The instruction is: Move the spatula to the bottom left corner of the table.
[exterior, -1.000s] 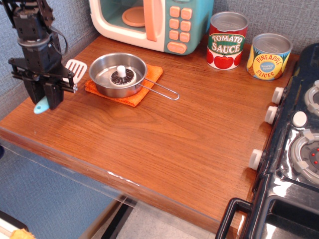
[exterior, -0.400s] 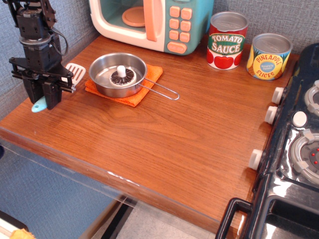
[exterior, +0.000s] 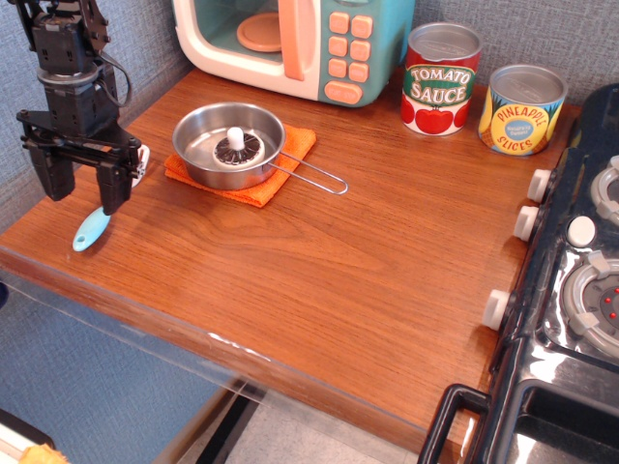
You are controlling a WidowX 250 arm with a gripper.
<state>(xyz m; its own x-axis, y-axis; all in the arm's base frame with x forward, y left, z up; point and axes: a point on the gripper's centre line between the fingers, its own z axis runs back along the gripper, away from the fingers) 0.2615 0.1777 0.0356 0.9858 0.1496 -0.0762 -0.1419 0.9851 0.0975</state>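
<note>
1. observation.image shows the gripper (exterior: 82, 186) at about 9 o'clock in the frame, its two black fingers (exterior: 114, 188) spread wide and pinching nothing.
2. the spatula (exterior: 93, 228) lies flat on the table (exterior: 319, 261) right under the gripper, blue handle pointing toward 7 o'clock; its white head is hidden behind the fingers.
3. it sits near the table's front left corner, so the placing looks done in my judgement.
4. to finish well, lift straight up with the fingers kept apart, so neither one drags the handle toward the edge.
5. at 3 o'clock of the gripper, well apart from the spatula, stands the steel pan (exterior: 230, 147) on an orange cloth (exterior: 280, 174).
</note>
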